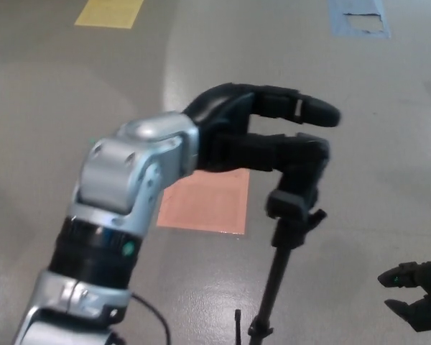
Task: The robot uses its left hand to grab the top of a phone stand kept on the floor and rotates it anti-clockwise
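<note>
A black phone stand [280, 273] rises from the floor on a thin pole, its clamp head [296, 194] at the top. My left hand [273, 136] reaches in from the left and is shut on that clamp head, thumb and fingers wrapped around it. The silver forearm [129, 187] rises through the picture's left side. My right hand [416, 291] hangs low at the bottom right corner, fingers apart, holding nothing. The stand's feet are mostly cut off by the bottom edge.
A salmon-pink square patch [205, 201] lies on the grey floor behind the stand, partly hidden by my arm. A yellow floor marking [109, 12] sits at the top left and a blue one [359, 18] at the top right.
</note>
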{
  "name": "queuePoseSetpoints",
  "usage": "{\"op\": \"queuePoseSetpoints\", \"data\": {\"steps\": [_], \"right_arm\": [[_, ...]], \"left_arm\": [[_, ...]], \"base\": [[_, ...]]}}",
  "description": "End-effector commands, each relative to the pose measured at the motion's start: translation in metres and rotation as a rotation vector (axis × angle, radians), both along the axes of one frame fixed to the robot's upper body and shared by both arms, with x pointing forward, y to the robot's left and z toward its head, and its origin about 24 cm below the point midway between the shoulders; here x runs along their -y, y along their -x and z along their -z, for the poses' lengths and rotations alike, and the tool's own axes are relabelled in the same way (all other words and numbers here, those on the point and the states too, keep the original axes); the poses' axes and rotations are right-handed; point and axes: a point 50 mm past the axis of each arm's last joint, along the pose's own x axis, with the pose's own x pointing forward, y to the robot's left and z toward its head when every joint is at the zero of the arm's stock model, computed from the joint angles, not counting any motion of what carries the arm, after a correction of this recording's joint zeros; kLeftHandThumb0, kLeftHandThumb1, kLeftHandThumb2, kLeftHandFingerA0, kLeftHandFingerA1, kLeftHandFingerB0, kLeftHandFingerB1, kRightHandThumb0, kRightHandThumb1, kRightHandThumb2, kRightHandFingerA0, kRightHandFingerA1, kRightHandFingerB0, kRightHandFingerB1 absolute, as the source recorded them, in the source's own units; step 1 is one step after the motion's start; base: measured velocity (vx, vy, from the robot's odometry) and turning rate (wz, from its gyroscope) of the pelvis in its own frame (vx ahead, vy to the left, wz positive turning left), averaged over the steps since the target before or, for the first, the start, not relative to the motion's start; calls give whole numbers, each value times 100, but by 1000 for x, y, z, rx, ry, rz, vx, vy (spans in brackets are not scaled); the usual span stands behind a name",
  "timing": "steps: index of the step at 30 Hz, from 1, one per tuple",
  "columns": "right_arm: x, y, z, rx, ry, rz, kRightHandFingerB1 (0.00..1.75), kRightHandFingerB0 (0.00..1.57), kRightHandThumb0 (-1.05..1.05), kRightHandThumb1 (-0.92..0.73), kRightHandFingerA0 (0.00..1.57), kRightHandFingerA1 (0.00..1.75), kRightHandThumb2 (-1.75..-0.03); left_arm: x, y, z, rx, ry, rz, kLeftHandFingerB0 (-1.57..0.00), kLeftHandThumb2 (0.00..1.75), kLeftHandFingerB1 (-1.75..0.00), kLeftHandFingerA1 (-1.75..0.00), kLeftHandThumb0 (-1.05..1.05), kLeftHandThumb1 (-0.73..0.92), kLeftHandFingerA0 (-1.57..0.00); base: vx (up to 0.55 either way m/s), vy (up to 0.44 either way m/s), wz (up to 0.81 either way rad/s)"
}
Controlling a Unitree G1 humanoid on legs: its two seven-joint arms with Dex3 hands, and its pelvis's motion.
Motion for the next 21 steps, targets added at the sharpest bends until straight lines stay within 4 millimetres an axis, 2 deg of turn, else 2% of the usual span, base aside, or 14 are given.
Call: {"op": "queuePoseSetpoints", "data": {"steps": [1, 2, 6, 7, 11, 12, 13, 14, 15, 17, 18, 19, 20, 21], "right_arm": [[11, -5, -11, -1, 12, 21, 38, 19, -46, -73, 31, 48, -80], [11, -6, -12, -1, 13, 17, 30, 21, -39, -84, 38, 43, -65], [9, -7, -13, 0, 9, 15, 30, 20, -39, -84, 38, 43, -65], [9, -7, -13, 0, 13, 13, 37, 18, -46, -73, 30, 46, -79], [9, -8, -14, 3, 8, 14, 37, 17, -46, -74, 30, 46, -79], [10, -8, -14, 5, 26, 4, 30, 21, -40, -84, 38, 41, -65], [10, -8, -14, 6, 31, 1, 30, 21, -40, -84, 38, 41, -65], [10, -9, -15, 5, 45, -16, 37, 17, -47, -74, 29, 45, -80], [10, -9, -16, 4, 37, -16, 30, 19, -39, -85, 36, 41, -65], [10, -9, -16, 2, 21, -9, 30, 19, -39, -85, 36, 41, -65], [10, -9, -16, 0, 13, -5, 37, 16, -47, -74, 29, 46, -80], [10, -9, -16, -2, 10, -4, 37, 16, -47, -74, 29, 46, -80], [10, -9, -16, -3, 9, -3, 37, 17, -47, -73, 28, 46, -80], [10, -9, -16, -3, 9, -3, 37, 17, -47, -73, 28, 46, -80]], "left_arm": [[28, 5, -8, -64, -22, 110, -90, 61, -58, -86, -22, 63, -113], [28, 5, -7, -68, -26, 110, -89, 61, -59, -89, -22, 63, -113], [28, 5, -4, -74, -35, 105, -89, 61, -59, -89, -22, 62, -113], [27, 5, -3, -76, -39, 103, -88, 62, -60, -91, -22, 62, -114], [26, 3, -1, -75, -52, 96, -88, 62, -59, -89, -22, 63, -112], [25, 4, -1, -86, -50, 85, -82, 59, -52, -72, -28, 63, -107], [24, 4, 0, -90, -49, 81, -82, 59, -52, -72, -28, 63, -107], [21, 4, -2, -69, -55, 105, -36, 80, -46, -58, -52, 49, -59], [18, 4, -4, -62, -64, 136, -5, 76, -22, -42, -70, 45, -13], [15, 4, -5, -65, -72, 161, -5, 76, -22, -42, -70, 45, -13], [13, 4, -7, -65, -75, 171, -2, 81, -14, -31, -68, 42, -3], [12, 4, -8, -64, -77, 176, -2, 81, -14, -31, -68, 42, -3], [11, 4, -10, -61, -72, 188, 0, 57, -14, -26, -75, 54, -2], [9, 5, -11, -59, -65, 204, 0, 57, -14, -26, -75, 54, -2]], "base": [[0, 0, 0], [0, 0, 0], [0, 0, 0], [0, 0, 0], [0, 0, 0], [0, 0, 0], [0, 0, 0], [0, 0, 0], [0, 0, 0], [0, 0, 0], [0, 0, 0], [0, 0, 0], [0, 0, 0], [0, 0, 0]]}}
